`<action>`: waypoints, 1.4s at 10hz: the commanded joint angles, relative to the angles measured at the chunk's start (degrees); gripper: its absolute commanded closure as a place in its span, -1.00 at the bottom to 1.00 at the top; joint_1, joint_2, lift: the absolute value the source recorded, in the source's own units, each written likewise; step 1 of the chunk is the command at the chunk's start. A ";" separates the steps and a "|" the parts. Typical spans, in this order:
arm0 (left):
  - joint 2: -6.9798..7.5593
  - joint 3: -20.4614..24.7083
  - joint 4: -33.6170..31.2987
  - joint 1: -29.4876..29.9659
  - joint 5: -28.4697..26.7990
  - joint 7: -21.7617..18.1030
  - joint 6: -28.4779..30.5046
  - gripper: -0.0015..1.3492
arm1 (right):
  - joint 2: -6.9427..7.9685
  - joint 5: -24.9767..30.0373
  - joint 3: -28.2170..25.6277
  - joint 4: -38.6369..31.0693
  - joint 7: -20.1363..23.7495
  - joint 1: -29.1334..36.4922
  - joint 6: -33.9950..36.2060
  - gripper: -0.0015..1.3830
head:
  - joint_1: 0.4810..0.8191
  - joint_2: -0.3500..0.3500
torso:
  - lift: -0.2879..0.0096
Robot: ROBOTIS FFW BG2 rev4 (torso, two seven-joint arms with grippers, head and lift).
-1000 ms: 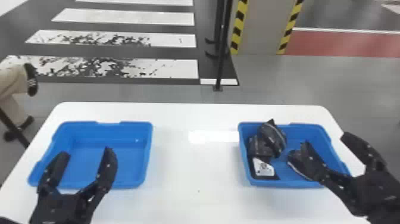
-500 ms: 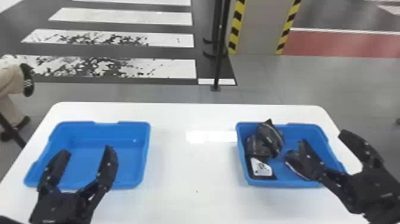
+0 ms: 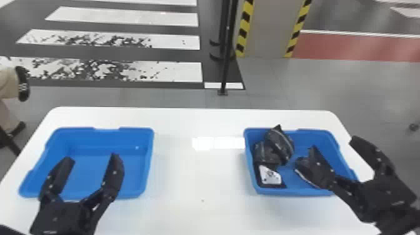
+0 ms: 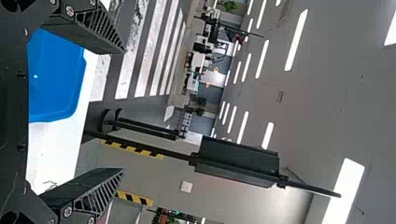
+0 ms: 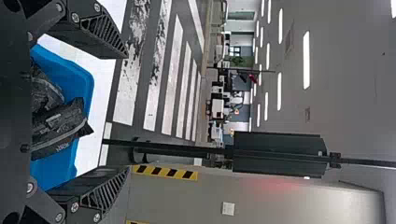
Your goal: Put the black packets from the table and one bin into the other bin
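Note:
My left gripper (image 3: 92, 157) stands open over the near part of the left blue bin (image 3: 103, 162), which holds nothing visible. In the left wrist view that gripper (image 4: 123, 111) has nothing between its fingers. Above the right side of the right blue bin (image 3: 315, 137), my right gripper (image 3: 332, 144) is open too; the right wrist view shows the gripper (image 5: 127, 113) holding nothing. Black packets (image 3: 279, 145) are heaped at that bin's left side, one with a white label (image 3: 269, 175). Another packet (image 3: 301, 176) is partly hidden behind a right finger. Packets (image 5: 58, 126) also show in the right wrist view.
A white table (image 3: 193, 175) carries both bins, with a wide bare strip between them. Behind it a thin black pole (image 3: 225, 62) rises from the floor, near a pillar with yellow and black edges (image 3: 268, 28).
In the head view the table and bins have shifted slightly left, while both grippers keep nearly the same places, still open. The packets have not visibly moved within the bin.

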 commanded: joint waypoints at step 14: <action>0.10 0.27 0.00 -0.56 0.74 -1.14 1.47 -0.81 | -0.09 0.09 0.21 -0.04 0.00 -0.18 0.23 -0.72 | 0.27 -0.26 | 0.20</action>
